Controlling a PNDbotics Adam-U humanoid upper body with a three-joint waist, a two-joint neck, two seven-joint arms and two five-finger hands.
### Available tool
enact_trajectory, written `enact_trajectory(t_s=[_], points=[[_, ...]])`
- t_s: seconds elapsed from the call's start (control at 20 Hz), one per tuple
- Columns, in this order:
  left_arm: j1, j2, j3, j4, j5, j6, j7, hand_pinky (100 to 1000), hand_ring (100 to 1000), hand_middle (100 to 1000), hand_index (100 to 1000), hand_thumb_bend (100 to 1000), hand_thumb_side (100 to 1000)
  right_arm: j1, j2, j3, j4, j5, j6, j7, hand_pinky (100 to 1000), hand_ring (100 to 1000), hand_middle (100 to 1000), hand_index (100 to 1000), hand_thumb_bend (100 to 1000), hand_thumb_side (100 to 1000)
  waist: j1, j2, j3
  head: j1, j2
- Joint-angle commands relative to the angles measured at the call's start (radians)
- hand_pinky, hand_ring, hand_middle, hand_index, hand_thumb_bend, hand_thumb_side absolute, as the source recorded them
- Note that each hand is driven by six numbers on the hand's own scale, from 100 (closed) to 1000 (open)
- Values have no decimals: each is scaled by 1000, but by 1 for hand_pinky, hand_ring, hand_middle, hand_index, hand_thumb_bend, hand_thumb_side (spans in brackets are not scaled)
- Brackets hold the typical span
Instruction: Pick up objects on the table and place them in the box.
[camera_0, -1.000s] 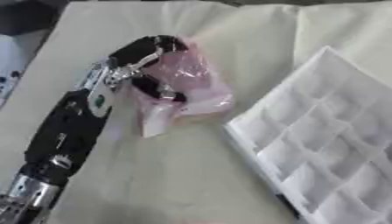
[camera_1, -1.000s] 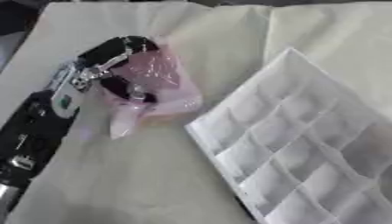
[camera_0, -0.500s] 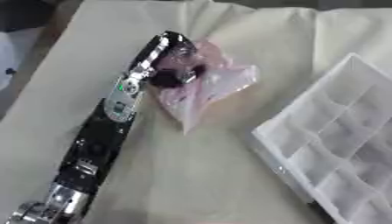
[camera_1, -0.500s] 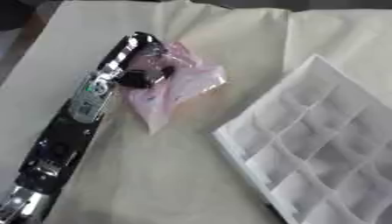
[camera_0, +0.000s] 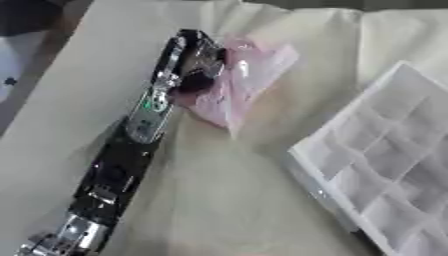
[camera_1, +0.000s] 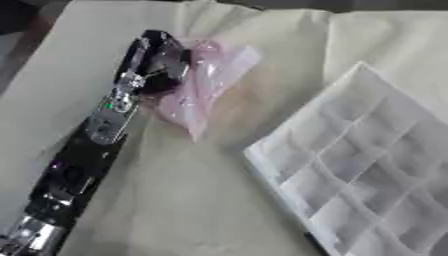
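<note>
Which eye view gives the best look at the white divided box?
The right eye view: the white divided box shows more of its compartments there. In the left eye view it sits further right, with more of it cut off by the frame edge.

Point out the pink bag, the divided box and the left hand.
pink bag (camera_0: 241, 85), left eye view, on its crinkled middle.
divided box (camera_1: 350, 165), right eye view, on an inner divider.
left hand (camera_0: 197, 65), left eye view, on fingers curled on the bag.
</note>
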Motion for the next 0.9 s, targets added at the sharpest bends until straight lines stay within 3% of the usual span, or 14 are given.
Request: enact_trajectory(t_s=[0.05,0.5,0.75,0.9], points=[[-21,52,-22,-54,93,0,4,100,100,100,100,100,100,-9,-14,-1,-19,6,0,-3,560,632,605,658,442,754,1,-20,-2,10,4],[-67,245,-89,-269,505,90,-76,100,100,100,100,100,100,9,-29,-3,-19,13,9,-4,560,633,606,659,442,754,24,-42,2,-1,7],[-126,283,-107,-335,707,127,-106,100,100,100,100,100,100,15,-30,-1,-19,15,15,-5,559,632,606,659,442,753,27,-54,5,-7,-7],[-147,316,-122,-368,759,138,-142,100,100,100,100,100,100,18,-31,-1,-19,16,18,-5,559,632,606,659,443,753,31,-60,4,-12,-6]])
